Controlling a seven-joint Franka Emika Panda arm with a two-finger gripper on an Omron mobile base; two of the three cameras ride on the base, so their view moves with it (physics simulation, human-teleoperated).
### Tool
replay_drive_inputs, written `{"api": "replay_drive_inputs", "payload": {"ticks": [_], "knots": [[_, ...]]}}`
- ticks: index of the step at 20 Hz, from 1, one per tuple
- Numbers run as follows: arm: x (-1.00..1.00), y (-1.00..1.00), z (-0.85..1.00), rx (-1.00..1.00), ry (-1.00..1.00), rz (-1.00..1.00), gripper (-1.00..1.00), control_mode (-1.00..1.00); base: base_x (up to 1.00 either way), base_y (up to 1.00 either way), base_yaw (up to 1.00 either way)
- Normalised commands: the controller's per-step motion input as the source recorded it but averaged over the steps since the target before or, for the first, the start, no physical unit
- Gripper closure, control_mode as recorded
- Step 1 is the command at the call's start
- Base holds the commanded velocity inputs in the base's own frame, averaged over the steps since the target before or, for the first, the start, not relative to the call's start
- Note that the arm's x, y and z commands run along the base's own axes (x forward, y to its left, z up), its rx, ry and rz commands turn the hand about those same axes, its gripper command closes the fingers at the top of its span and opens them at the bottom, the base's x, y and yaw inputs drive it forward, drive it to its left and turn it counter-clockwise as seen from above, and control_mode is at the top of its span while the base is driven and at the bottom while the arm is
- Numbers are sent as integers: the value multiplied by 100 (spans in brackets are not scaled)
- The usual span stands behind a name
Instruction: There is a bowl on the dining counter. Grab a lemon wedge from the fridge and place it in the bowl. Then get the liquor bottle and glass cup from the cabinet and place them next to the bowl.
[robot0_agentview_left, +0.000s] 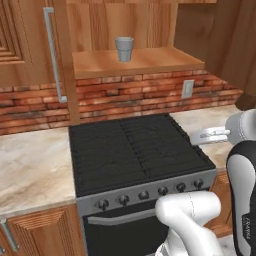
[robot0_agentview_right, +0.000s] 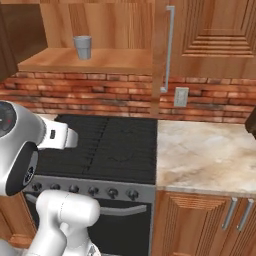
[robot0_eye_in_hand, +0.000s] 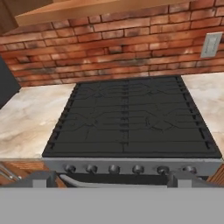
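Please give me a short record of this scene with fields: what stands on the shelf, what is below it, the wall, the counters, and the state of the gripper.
shelf: wooden shelf holding one grey glass cup, upright
below: black stove with a row of knobs
wall: red brick, with an outlet
counters: marble counter on both sides of the stove
gripper: open, holding nothing

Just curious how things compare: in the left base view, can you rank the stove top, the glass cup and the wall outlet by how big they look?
Largest to smallest:
1. stove top
2. glass cup
3. wall outlet

Cup and outlet look close in size.
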Motion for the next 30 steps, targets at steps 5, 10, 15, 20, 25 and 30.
{"api": "replay_drive_inputs", "payload": {"ticks": [5, 10, 15, 20, 25, 30], "knots": [[0, 0, 0, 0, 0, 0, -100, 100, 17, 26, 0], [0, 0, 0, 0, 0, 0, -100, 100, 37, 4, 12], [0, 0, 0, 0, 0, 0, -100, 100, 88, 0, 30], [0, 0, 0, 0, 0, 0, -100, 100, 100, -2, 30], [0, 0, 0, 0, 0, 0, -100, 100, 79, -2, -2], [18, 0, 3, -3, -2, 8, -100, -100, 3, 1, -1]]}}
